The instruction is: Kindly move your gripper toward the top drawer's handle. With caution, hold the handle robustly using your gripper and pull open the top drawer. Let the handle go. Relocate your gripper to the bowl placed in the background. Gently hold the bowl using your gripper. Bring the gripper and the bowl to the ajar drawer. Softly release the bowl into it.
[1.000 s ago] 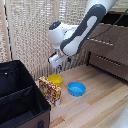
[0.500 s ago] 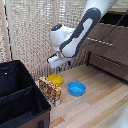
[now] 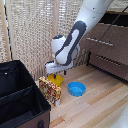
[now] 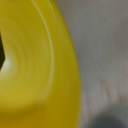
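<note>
The yellow bowl (image 3: 56, 79) sits on the wooden floor by the curtain, just under my gripper (image 3: 54, 73). The gripper hangs from the white arm and is low over the bowl's rim. In the wrist view the bowl (image 4: 35, 65) fills most of the picture and is blurred. A dark finger (image 4: 1, 52) shows only as a sliver at the picture's edge, so the jaws stand apart with nothing gripped. The top drawer (image 3: 114, 36) of the dresser is at the exterior view's right, with its thin handle (image 3: 100, 42) far from the gripper.
A blue bowl (image 3: 76, 89) lies just to the exterior view's right of the yellow one. A patterned yellow and red box (image 3: 50, 91) stands in front of it, against a large black bin (image 3: 17, 97). A lower drawer (image 3: 111, 64) sits under the top one.
The arm has come down and slightly to the exterior view's left, bringing the gripper closer to the yellow bowl. Nothing else has moved.
</note>
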Controlling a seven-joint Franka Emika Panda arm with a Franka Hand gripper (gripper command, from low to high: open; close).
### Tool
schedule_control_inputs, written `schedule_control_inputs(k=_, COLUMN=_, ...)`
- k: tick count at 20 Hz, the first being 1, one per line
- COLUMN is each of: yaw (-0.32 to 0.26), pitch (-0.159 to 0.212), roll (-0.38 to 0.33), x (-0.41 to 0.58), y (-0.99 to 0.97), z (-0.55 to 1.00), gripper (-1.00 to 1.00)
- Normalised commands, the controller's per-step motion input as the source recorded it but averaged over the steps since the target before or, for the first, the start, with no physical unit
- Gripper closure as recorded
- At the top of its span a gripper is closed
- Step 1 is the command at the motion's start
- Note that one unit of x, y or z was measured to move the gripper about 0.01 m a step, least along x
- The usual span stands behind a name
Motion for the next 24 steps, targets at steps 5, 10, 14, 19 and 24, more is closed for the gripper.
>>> schedule_control_inputs(k=5, yaw=-0.008, pitch=0.006, roll=0.054, x=0.069, y=-0.01, z=-0.11, gripper=1.0)
schedule_control_inputs(k=10, yaw=0.032, pitch=0.0, roll=0.0, x=0.0, y=0.0, z=0.0, gripper=1.0)
schedule_control_inputs(k=14, yaw=0.061, pitch=0.0, roll=0.009, x=0.0, y=-0.01, z=0.0, gripper=1.0)
schedule_control_inputs(k=19, yaw=-0.012, pitch=-0.013, roll=0.04, x=0.028, y=-0.01, z=0.15, gripper=1.0)
schedule_control_inputs(k=24, yaw=-0.091, pitch=-0.026, roll=0.112, x=0.01, y=-0.04, z=0.4, gripper=1.0)
